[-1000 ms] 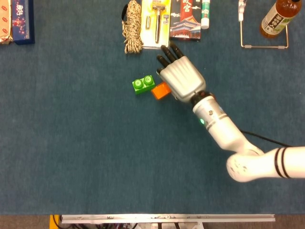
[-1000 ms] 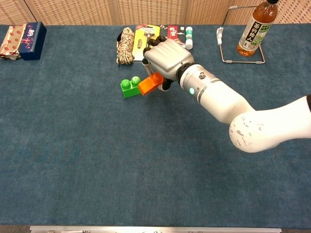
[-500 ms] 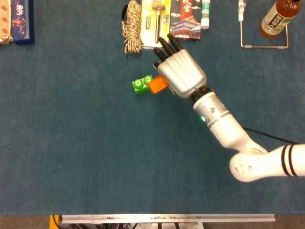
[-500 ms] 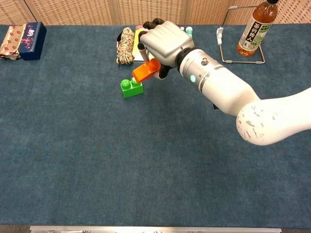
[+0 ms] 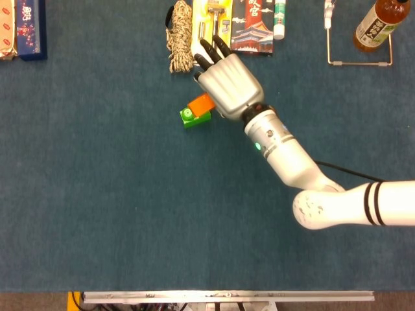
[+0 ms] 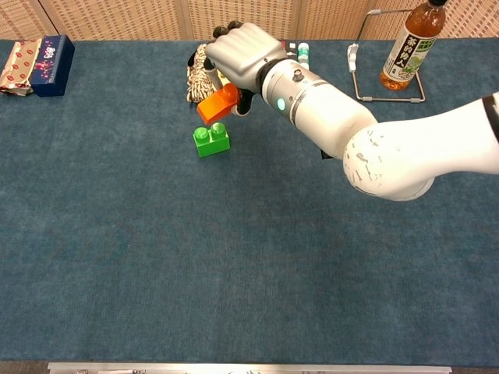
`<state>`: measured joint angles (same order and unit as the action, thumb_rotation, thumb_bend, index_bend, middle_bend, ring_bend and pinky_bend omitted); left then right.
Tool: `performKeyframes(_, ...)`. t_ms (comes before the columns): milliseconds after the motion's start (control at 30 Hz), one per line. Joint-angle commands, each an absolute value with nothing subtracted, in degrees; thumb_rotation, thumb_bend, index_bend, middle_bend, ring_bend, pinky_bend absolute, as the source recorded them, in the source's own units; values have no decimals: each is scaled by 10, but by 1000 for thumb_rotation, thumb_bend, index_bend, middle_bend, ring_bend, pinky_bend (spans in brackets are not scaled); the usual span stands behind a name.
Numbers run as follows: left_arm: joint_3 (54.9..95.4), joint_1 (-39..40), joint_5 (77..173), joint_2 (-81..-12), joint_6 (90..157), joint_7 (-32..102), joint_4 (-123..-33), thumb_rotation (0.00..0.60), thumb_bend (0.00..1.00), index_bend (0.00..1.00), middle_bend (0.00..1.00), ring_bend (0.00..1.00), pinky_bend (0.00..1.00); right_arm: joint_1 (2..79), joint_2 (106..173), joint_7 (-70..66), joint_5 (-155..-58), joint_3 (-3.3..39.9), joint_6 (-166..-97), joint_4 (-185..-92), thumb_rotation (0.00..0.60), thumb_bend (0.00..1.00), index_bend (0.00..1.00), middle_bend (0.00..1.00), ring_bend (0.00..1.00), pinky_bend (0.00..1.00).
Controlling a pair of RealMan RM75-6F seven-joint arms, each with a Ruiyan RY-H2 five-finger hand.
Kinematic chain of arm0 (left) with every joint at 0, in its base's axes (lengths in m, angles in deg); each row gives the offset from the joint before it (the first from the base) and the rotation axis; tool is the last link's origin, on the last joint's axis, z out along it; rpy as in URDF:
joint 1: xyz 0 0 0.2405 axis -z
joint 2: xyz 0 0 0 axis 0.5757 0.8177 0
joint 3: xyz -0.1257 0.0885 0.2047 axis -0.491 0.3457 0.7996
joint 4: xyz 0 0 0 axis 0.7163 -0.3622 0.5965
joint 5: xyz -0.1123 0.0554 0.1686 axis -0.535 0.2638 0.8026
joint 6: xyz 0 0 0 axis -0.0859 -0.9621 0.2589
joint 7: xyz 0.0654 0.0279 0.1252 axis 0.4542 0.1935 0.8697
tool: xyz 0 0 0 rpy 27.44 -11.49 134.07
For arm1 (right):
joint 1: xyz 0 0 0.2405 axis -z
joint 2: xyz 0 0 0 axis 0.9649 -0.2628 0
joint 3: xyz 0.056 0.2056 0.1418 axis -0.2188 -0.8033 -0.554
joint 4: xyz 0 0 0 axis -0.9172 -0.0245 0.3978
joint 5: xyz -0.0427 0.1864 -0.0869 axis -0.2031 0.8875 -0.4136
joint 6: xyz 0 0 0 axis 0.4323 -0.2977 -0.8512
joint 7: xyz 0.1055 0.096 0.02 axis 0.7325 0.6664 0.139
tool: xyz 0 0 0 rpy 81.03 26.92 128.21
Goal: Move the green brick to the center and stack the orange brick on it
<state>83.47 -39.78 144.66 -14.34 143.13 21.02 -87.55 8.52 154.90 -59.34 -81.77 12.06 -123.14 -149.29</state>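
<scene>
Since a second ago the right hand (image 6: 243,56) has carried the orange brick (image 6: 217,104) up off the blue cloth (image 6: 156,265) and leftward, from just beside the green brick (image 6: 211,140) to a spot in the air above it. Its fingers are curled around the orange brick, which sits tilted under the palm; in the chest view a clear gap shows between the orange brick's lower edge and the studs of the green brick, so the two are apart. From the head view the orange brick (image 5: 200,103) overlaps the far right part of the green brick (image 5: 194,116), with one green stud still showing to the left of it. The green brick rests flat on the cloth with its studs up, and it has not shifted over the same second. Taking the green brick as landmark: beyond it, toward the far edge of the cloth, lie a coil of rope (image 5: 179,35) and, just right of the rope, a yellow card holding a razor (image 5: 213,14), with the hand's dark fingertips (image 5: 209,50) reaching over the card's near end. Farther right of the green brick along that far edge stand a wire rack (image 6: 383,62) and a bottle of amber drink (image 6: 412,43). Far to its left, at the cloth's far corner, lies a dark blue box (image 6: 51,54). The left hand is out of sight in both views.
</scene>
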Motion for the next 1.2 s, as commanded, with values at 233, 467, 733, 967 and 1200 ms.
performKeyframes(233, 836, -399, 1446, -147, 1430, 209, -871, 600, 294, 270, 174, 96, 153, 62, 1560, -564, -790, 118, -1198, -1450, 600, 263, 615, 226, 42, 72)
performKeyframes(467, 837, -401, 1446, -149, 1431, 207, -867, 600, 294, 269, 174, 96, 153, 46, 1565, -545, -769, 119, -1175, -1427, 600, 263, 615, 226, 41, 72)
performKeyframes(733, 837, -406, 1444, -149, 1436, 205, -867, 600, 294, 270, 174, 96, 153, 15, 1572, -574, -711, 125, -1175, -1417, 600, 263, 616, 226, 42, 72)
performKeyframes(967, 837, -408, 1443, -148, 1437, 202, -867, 600, 294, 270, 174, 96, 153, -14, 1565, -601, -659, 133, -1170, -1421, 600, 263, 617, 226, 42, 69)
performKeyframes(1200, 837, -409, 1444, -148, 1437, 201, -866, 600, 294, 270, 174, 96, 153, -32, 1556, -600, -636, 143, -1144, -1406, 600, 263, 621, 226, 42, 61)
